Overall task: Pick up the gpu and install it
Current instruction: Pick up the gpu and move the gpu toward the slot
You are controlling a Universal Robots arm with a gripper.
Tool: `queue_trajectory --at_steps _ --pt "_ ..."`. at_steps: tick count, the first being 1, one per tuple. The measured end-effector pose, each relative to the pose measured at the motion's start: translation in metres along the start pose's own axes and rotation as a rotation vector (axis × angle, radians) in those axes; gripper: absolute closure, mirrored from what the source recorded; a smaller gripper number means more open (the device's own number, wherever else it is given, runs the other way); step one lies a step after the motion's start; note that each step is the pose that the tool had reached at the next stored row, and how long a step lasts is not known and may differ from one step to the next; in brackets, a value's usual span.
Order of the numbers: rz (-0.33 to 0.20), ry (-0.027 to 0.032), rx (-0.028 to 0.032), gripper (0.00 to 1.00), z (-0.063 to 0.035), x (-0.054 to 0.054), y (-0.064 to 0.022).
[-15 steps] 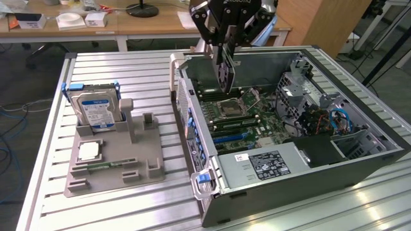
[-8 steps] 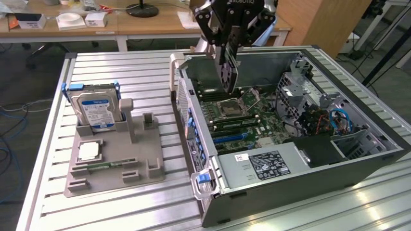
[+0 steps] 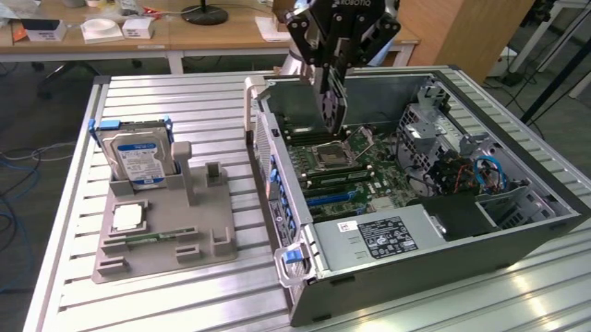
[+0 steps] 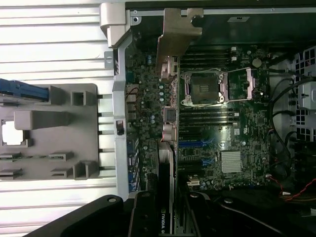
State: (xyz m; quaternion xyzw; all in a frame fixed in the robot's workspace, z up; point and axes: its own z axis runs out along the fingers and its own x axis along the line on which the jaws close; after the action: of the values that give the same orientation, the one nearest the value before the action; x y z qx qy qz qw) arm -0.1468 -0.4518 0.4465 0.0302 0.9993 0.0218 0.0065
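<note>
My gripper (image 3: pixel 334 69) is shut on the gpu (image 3: pixel 331 104), a dark card with a silver bracket that hangs upright on edge. It is held above the open computer case (image 3: pixel 277 173), over the motherboard (image 3: pixel 356 173) near the CPU socket (image 3: pixel 330 156). In the wrist view the gpu (image 4: pixel 168 118) is seen edge-on, its silver bracket (image 4: pixel 177 34) reaching toward the case's rear wall. It lies along the board beside the socket (image 4: pixel 203 86), and the blue expansion slots (image 4: pixel 195 144) are close by. The gripper (image 4: pixel 167 202) clamps the card's near end.
A grey holder tray (image 3: pixel 166 235) on the slatted table at the exterior view's left carries a blue-labelled hard drive (image 3: pixel 138 159), a CPU chip (image 3: pixel 127 218) and a memory stick (image 3: pixel 148 238). Inside the case sit a power supply (image 3: pixel 383 235) and a drive cage with cables (image 3: pixel 461 173).
</note>
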Motion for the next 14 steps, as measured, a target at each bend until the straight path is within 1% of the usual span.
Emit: queue_trajectory --at_steps 14 --pt "-0.002 0.0001 -0.0001 0.74 0.0015 -0.013 0.0007"
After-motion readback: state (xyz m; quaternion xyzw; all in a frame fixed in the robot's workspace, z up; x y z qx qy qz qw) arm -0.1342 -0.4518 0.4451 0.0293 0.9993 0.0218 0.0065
